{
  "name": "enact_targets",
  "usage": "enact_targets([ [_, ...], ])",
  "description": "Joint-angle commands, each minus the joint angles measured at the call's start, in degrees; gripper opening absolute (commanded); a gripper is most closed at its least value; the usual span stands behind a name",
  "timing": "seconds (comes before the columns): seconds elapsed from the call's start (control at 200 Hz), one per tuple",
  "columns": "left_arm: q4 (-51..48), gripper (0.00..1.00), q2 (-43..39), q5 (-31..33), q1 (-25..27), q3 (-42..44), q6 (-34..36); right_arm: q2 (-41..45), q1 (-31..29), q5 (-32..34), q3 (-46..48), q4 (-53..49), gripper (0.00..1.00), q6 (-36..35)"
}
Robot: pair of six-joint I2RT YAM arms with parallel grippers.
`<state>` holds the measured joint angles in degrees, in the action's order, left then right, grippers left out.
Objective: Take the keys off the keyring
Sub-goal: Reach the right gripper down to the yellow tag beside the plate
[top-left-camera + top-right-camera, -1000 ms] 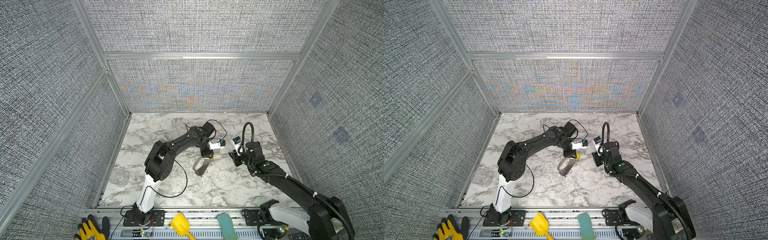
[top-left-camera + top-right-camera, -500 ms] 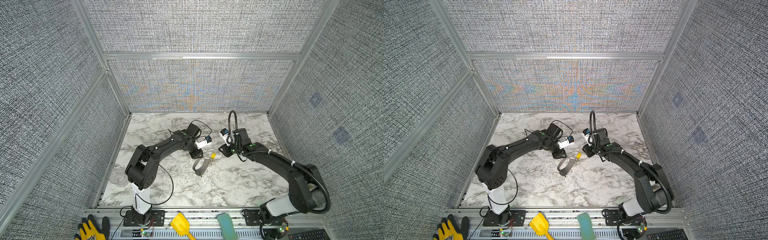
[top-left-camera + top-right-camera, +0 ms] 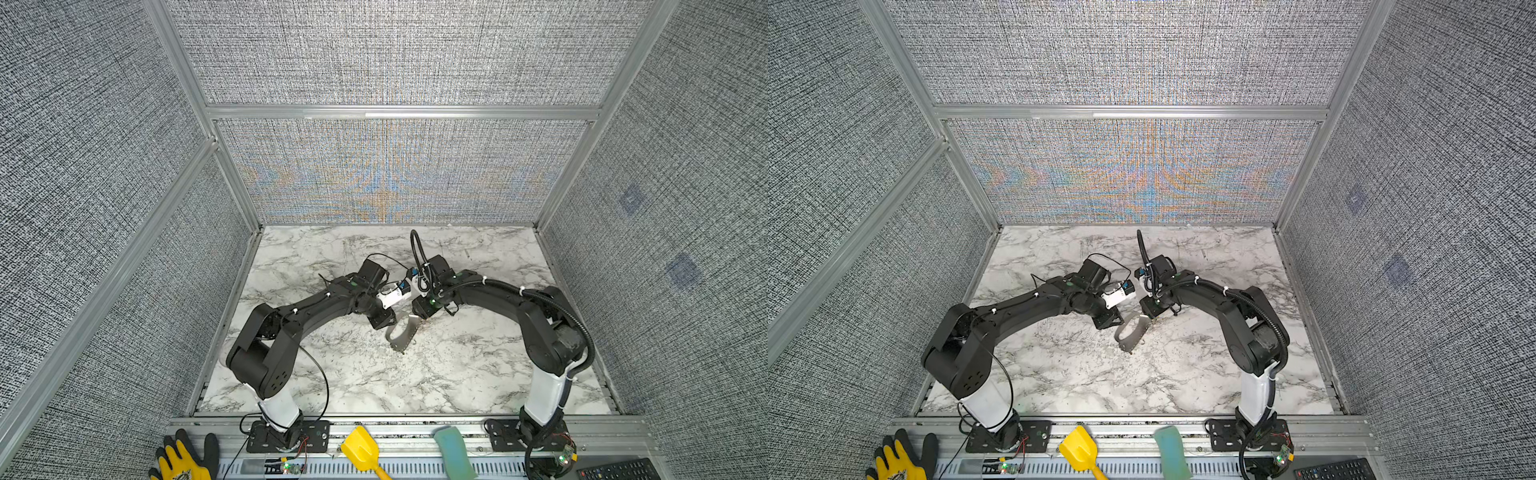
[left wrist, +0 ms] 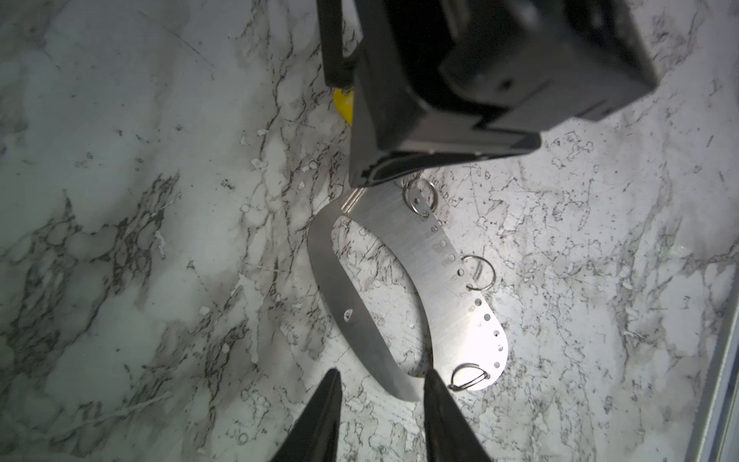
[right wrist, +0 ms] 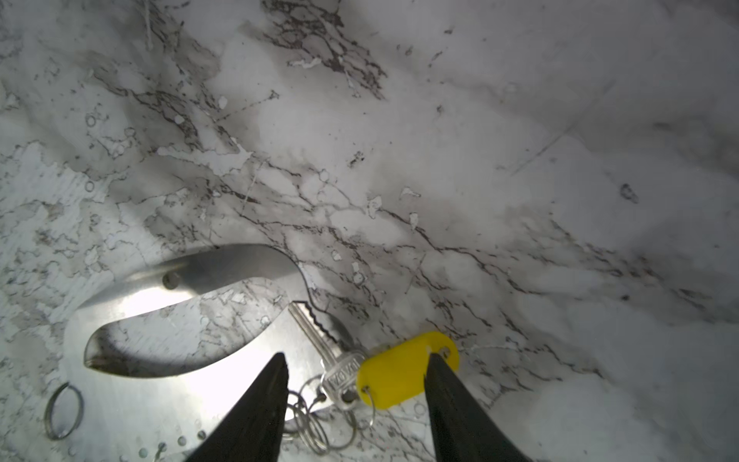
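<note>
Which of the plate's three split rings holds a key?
The end ring by the right gripper: linked rings join it to the yellow-tagged key. The middle ring and the ring by the left gripper are empty.

This is looking like a robotics laboratory cell. Grey woven panels (image 3: 395, 54) in an aluminium frame (image 3: 399, 112) are enclosing a marble-patterned tabletop (image 3: 374, 374). A left arm (image 3: 299, 316) and a right arm (image 3: 498, 297), both black, are standing bolted to a metal rail (image 3: 407, 434) at the front, where a loose cable (image 3: 327, 388) is hanging and a small circuit board (image 3: 562, 458) is showing a green light.
</note>
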<state>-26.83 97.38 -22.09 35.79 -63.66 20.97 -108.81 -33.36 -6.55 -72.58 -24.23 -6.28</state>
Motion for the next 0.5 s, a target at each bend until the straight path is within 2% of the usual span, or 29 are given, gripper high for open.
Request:
enact_targets([
  [0.0, 2.4, 0.38, -1.4, 3.2, -0.4, 0.9, -2.4, -1.0, -0.4, 4.3, -0.5, -0.5, 0.63, -0.6],
  [0.07, 2.2, 0.38, -1.8, 7.1, -0.7, 1.2, -3.9, -1.5, -0.8, 5.4, -0.3, -0.1, 0.65, -1.1],
  [0.18, 3.3, 0.38, -3.5, 9.1, -1.0, 2.4, -4.6, -2.1, -1.2, 7.9, -0.4, -0.2, 0.67, -1.2],
  [0.28, 5.3, 0.38, -5.4, 11.7, -1.1, 4.0, -6.6, -2.2, -1.4, 9.0, 0.0, 0.2, 0.73, -1.5],
  [0.495, 5.5, 0.38, -6.6, 11.4, -1.2, 4.5, -6.6, -2.4, -1.6, 15.8, 0.2, -0.1, 0.74, 2.1],
])
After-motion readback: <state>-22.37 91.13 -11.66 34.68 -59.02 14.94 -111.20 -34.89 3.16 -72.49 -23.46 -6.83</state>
